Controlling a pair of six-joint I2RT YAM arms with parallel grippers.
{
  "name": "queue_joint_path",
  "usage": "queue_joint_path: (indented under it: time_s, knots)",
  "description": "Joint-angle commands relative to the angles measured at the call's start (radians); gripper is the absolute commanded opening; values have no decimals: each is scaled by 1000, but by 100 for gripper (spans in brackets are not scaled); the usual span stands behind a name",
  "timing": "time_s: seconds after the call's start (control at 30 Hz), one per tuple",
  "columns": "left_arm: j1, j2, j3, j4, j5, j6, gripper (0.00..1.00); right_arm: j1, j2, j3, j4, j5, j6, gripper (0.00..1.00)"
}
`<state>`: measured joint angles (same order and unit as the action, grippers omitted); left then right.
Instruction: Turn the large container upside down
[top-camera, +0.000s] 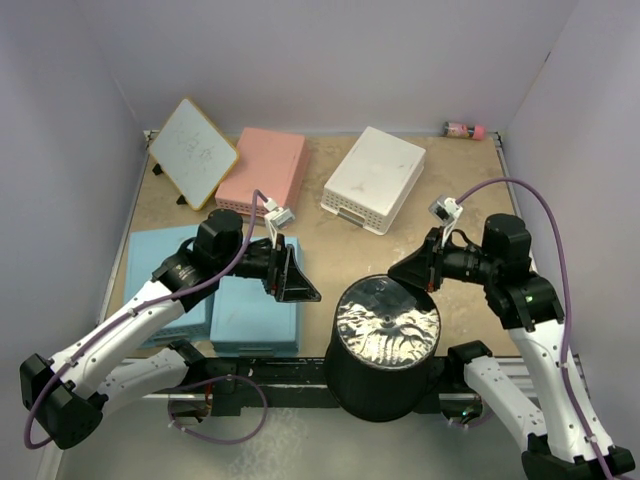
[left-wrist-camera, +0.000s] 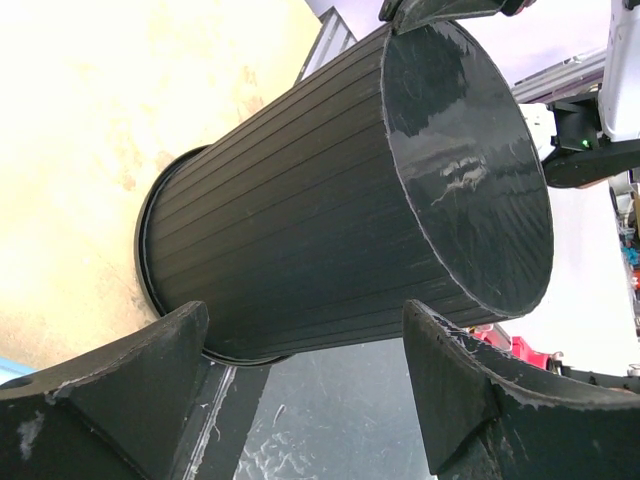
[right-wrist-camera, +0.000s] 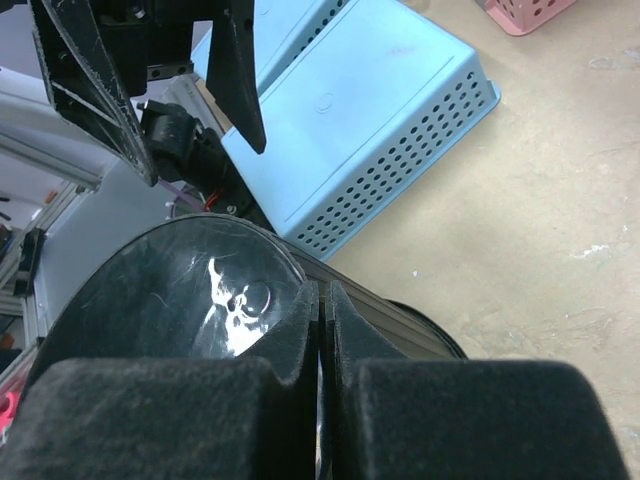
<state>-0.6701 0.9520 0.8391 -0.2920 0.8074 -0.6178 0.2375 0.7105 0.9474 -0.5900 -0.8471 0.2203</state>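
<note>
The large container (top-camera: 385, 335) is a black ribbed tub. It stands rim-down at the table's near edge, with its shiny flat base facing up. It fills the left wrist view (left-wrist-camera: 320, 220), and its base shows in the right wrist view (right-wrist-camera: 200, 290). My left gripper (top-camera: 298, 280) is open and empty just left of the tub, its fingers (left-wrist-camera: 305, 320) apart and pointing at the tub's side. My right gripper (top-camera: 412, 270) is shut, and its tips (right-wrist-camera: 322, 295) are at the far right edge of the tub's base. I see nothing held between them.
Two blue baskets (top-camera: 165, 270) (top-camera: 255, 315) lie upside down under my left arm, and one also shows in the right wrist view (right-wrist-camera: 370, 110). A pink basket (top-camera: 265, 165), a white basket (top-camera: 375, 178), a tilted whiteboard (top-camera: 195, 150) and a small pink bottle (top-camera: 465, 129) lie at the back.
</note>
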Motion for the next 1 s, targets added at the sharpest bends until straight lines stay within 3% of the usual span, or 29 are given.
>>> queue_joint_path:
  time_s: [0.0, 0.47, 0.7, 0.97]
  knots:
    - [-6, 2, 40, 58, 8, -3, 75, 0, -5, 15, -73, 98, -41, 0]
    - [-11, 43, 66, 68, 8, 6, 75, 0, -49, 31, -194, 599, -6, 0]
    - [-13, 43, 81, 36, 2, 25, 75, 0, -82, 26, -185, 632, 19, 0]
    - [-13, 19, 117, -57, -31, 69, 75, 1, -123, 48, -199, 793, 67, 0]
